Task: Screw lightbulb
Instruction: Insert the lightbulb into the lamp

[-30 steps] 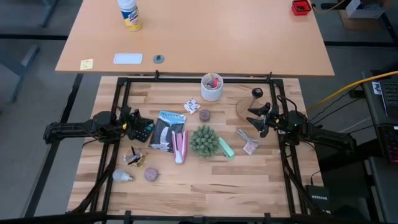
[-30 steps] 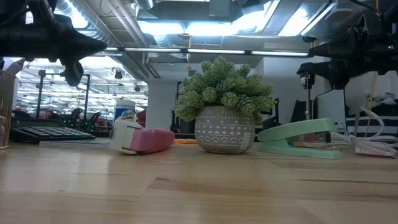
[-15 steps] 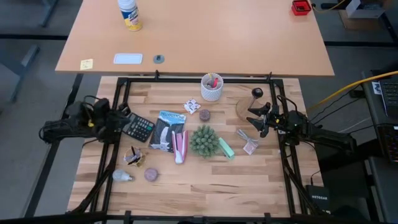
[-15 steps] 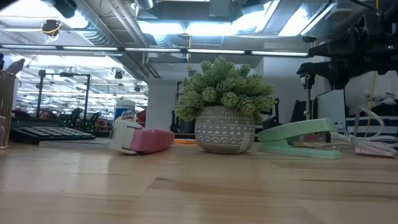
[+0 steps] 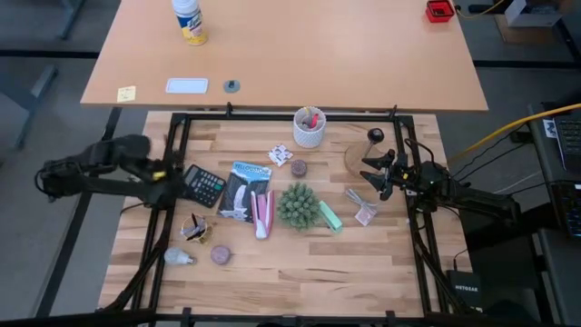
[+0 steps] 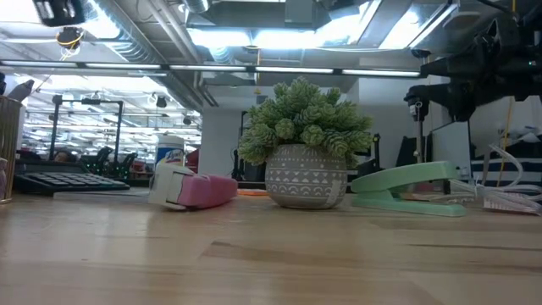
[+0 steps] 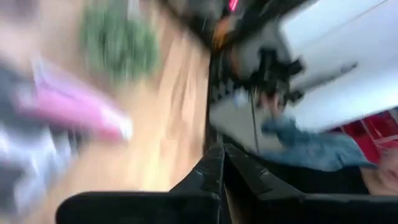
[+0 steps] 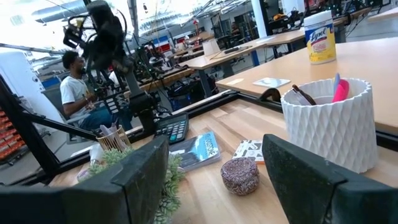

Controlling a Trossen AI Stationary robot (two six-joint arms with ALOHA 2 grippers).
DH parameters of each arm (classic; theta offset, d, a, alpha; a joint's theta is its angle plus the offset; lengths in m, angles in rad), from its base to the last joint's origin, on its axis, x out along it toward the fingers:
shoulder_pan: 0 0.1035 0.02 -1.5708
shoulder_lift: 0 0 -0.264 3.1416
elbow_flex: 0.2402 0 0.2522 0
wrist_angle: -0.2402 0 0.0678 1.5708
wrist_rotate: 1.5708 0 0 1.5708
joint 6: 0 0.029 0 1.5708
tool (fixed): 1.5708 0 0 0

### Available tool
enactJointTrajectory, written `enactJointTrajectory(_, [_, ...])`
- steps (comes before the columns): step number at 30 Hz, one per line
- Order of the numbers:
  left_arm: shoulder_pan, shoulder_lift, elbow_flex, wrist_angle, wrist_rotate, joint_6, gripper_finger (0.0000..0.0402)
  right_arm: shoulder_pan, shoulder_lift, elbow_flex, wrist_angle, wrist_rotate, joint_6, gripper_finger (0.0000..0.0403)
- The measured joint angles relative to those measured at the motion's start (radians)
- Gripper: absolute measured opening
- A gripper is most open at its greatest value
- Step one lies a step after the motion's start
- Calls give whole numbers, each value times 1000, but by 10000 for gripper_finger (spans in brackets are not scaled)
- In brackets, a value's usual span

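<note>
On the wooden table, the right gripper hovers at the 3 o'clock edge, fingers spread wide and empty. The left gripper, fingers pressed together on nothing, sits just inside the 9 o'clock edge. The lightbulb lies at the table's 7 o'clock, at 5 o'clock from the left gripper, well apart from both.

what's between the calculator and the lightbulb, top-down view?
In the high view, a small holder of sticks sits on the line from the calculator down to the lightbulb; the rest of that stretch is bare wood.
</note>
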Motion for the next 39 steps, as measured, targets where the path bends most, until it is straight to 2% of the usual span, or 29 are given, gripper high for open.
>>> enactJointTrajectory(4, [-46,121,14,-130,94,-245,1,0,0,1,0,0,26,266])
enactJointTrajectory(9, [-185,247,14,-223,180,-537,1,0,0,1,0,0,34,266])
enactJointTrajectory(12, [-294,307,14,-203,200,-715,1,0,0,1,0,0,35,266])
enactJointTrajectory(16, [-445,377,14,-85,201,-919,1,0,0,1,-1,0,35,266])
enactJointTrajectory(20, [-581,450,15,-13,165,-1064,1,0,0,1,-1,0,35,266])
enactJointTrajectory(24, [-702,540,15,38,131,-1138,1,0,0,1,-1,0,35,266])
enactJointTrajectory(29, [-813,663,15,114,112,-1142,1,0,0,2,-2,0,35,266])
enactJointTrajectory(39, [-913,881,15,249,101,-1093,1,0,0,2,-2,0,35,266])
